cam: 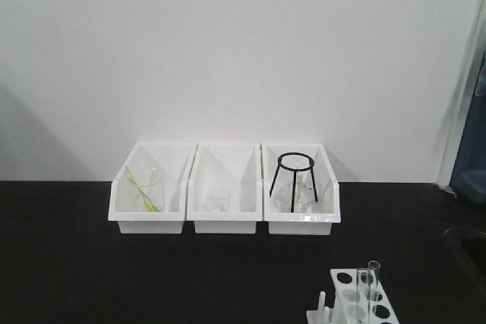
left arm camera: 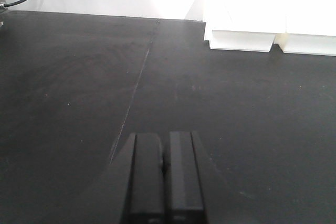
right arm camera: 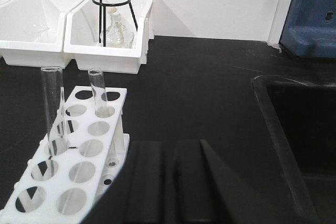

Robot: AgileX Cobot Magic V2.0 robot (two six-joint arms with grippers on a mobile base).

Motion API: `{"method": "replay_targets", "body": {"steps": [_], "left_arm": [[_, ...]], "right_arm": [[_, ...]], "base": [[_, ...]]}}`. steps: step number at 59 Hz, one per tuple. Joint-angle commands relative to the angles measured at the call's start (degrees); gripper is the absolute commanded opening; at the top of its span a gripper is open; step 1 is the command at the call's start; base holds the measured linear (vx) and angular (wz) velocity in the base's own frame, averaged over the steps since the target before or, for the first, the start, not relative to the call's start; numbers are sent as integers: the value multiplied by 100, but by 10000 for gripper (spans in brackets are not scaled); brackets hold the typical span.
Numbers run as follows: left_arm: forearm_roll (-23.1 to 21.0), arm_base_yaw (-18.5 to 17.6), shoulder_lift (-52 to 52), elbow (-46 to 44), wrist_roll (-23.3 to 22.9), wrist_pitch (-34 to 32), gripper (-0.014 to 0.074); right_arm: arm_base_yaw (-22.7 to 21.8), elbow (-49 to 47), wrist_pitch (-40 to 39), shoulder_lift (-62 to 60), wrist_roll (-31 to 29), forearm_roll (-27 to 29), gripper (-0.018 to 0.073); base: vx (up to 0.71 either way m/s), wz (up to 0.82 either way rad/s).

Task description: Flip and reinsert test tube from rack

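Note:
The white rack (right arm camera: pixel 79 156) stands on the black table just left of my right gripper (right arm camera: pixel 169 148); it also shows at the bottom edge of the front view (cam: pixel 357 303). Two clear glass test tubes stand upright in it: one (right arm camera: pixel 52 108) in the left row, one (right arm camera: pixel 98 92) in the right row near the far end. In the front view they show as two tubes (cam: pixel 372 282). My right gripper is half open and empty, beside the rack. My left gripper (left arm camera: pixel 165 142) is shut and empty over bare black table.
Three white bins stand at the back wall: the left (cam: pixel 148 191) holds a beaker with sticks, the middle (cam: pixel 224 191) a small beaker, the right (cam: pixel 300 187) a black tripod stand and a flask. A black sink (right arm camera: pixel 299 129) lies right of my right gripper.

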Motion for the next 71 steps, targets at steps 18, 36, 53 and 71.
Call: {"method": "replay_targets", "body": {"steps": [18, 36, 53, 71], "left_arm": [[-18, -40, -74, -1, 1, -496, -6], [-18, -40, -74, -1, 1, -496, -6], [-18, -40, -74, -1, 1, -496, -6], [-18, -40, -74, -1, 1, -496, -6]], "right_arm": [[25, -198, -1172, 661, 91, -49, 543], [1161, -209, -2832, 2207, 86, -280, 540], [1335, -888, -3606, 3839, 86, -136, 540], [1335, -1626, -3678, 4926, 240, -157, 536]], "base": [[0, 0], [0, 0], [0, 0], [0, 0]]}}
